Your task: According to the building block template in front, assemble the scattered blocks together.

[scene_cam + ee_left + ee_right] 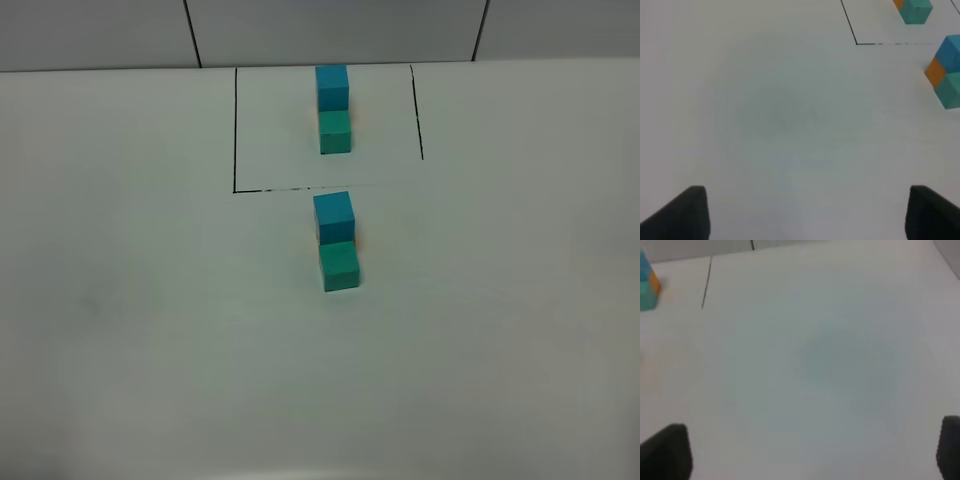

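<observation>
The building block template stands at the back, a blue cube point(332, 87) joined to a teal-green cube point(335, 131) inside a thin black outline point(235, 130). Just in front of the outline the scattered blocks stand joined: blue point(333, 215), teal-green point(340, 266) and an orange sliver point(362, 240) behind them. The left wrist view shows that group from the side: blue point(950, 50), orange point(935, 71), teal-green point(950, 92). My left gripper point(807, 215) is open over bare table, well apart from them. My right gripper point(807, 450) is open too, holding nothing. Neither arm shows in the exterior high view.
The white table point(150, 330) runs to a tiled wall point(100, 30) at the back. In the right wrist view, blue, orange and teal-green cubes point(646, 285) sit at the frame edge beside a black line point(705, 285); which group they are I cannot tell.
</observation>
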Motion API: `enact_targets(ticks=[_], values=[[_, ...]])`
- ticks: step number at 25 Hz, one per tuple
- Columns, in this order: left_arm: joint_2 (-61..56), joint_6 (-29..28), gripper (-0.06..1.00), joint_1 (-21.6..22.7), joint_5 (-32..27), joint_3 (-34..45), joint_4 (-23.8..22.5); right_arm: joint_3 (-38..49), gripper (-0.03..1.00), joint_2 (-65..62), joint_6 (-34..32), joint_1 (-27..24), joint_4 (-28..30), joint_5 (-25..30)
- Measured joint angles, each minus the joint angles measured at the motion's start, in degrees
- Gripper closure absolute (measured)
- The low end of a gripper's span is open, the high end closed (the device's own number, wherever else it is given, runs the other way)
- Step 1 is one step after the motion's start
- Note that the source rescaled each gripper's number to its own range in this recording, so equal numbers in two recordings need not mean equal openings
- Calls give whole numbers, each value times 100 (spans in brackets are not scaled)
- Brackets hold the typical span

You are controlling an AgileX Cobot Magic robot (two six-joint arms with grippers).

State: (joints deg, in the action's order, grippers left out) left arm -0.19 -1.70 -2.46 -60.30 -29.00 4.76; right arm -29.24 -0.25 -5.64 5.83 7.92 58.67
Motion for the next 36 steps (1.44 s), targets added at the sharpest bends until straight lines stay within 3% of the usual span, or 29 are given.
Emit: enact_targets(ticks=[7,18,36], values=[[0,0,-4,0,0,0,0,48,0,-20,0,-73,-89,88],[0,0,-4,0,0,0,0,84,23,-20,0,-260,-246,203],[0,0,-4,0,0,0,0,84,25,-20,0,-265,-251,203]])
